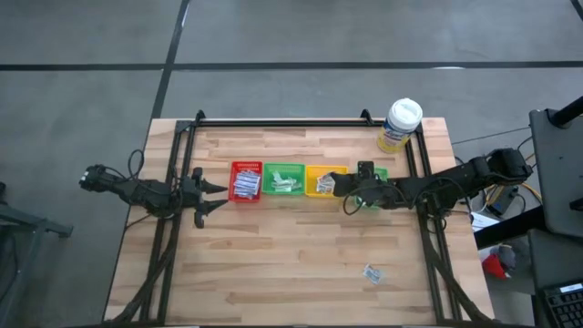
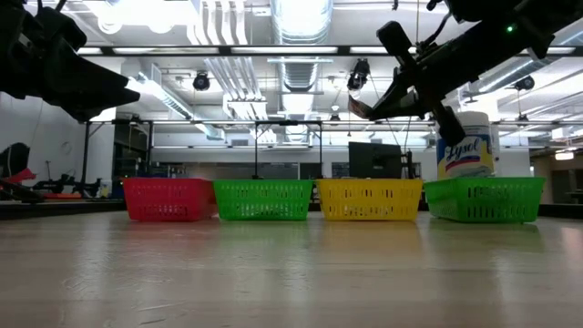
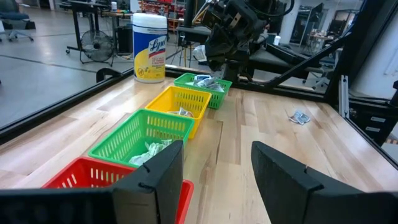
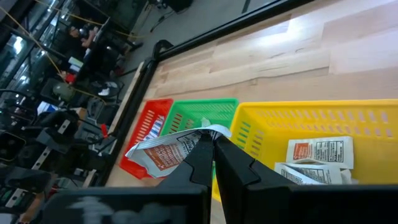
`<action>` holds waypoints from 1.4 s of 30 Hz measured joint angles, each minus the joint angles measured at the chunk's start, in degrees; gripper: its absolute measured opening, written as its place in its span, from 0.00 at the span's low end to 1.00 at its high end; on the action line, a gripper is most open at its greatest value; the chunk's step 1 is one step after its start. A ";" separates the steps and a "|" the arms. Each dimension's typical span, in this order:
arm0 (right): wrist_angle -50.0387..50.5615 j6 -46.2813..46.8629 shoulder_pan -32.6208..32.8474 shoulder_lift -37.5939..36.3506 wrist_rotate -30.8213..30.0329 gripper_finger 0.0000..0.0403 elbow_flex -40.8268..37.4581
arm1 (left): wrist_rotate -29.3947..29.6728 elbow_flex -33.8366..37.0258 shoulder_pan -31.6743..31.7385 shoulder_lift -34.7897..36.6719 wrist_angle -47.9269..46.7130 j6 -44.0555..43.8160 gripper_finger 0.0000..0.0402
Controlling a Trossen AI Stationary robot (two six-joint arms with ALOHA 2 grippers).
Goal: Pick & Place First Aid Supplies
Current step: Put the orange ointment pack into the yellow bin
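Right gripper (image 4: 211,146): fingers closed on one red-printed packet (image 4: 163,151), held above the yellow tray (image 4: 311,118). Below it, that tray holds at least two packets. Four trays stand in a row: red tray (image 1: 246,181), two green, one yellow. One loose sachet (image 1: 372,272) lies on the near side of the gripper. Left gripper (image 3: 214,171): fingers spread, empty.

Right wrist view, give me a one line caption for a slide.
Right gripper shut on a red-printed packet above the yellow tray, which already holds similar packets.
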State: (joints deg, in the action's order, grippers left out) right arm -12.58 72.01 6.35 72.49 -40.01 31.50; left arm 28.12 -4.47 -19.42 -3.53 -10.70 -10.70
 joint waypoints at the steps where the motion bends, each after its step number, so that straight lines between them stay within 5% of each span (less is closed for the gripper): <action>1: 0.02 0.00 0.00 0.00 0.00 0.02 0.01 | 0.00 0.00 0.02 0.00 -0.02 0.00 0.47; 10: -0.01 1.53 0.00 0.00 0.00 0.02 0.00 | 0.02 0.00 0.02 0.02 -0.02 0.00 0.47; 26: 1.97 18.20 -0.79 0.00 0.00 0.02 0.01 | 0.02 0.00 0.02 0.00 -0.02 0.00 0.47; 33: 13.38 25.63 -2.05 0.07 1.87 0.02 2.89 | 0.01 -0.01 0.02 0.00 -0.02 0.00 0.47; 42: 42.91 28.44 -5.04 4.78 7.16 0.02 20.37 | 0.02 -0.02 0.02 0.00 -0.02 0.00 0.47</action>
State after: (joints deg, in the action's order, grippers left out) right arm 30.33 100.45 1.31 77.27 -32.85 51.86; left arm 28.14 -4.49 -19.40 -3.53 -10.72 -10.70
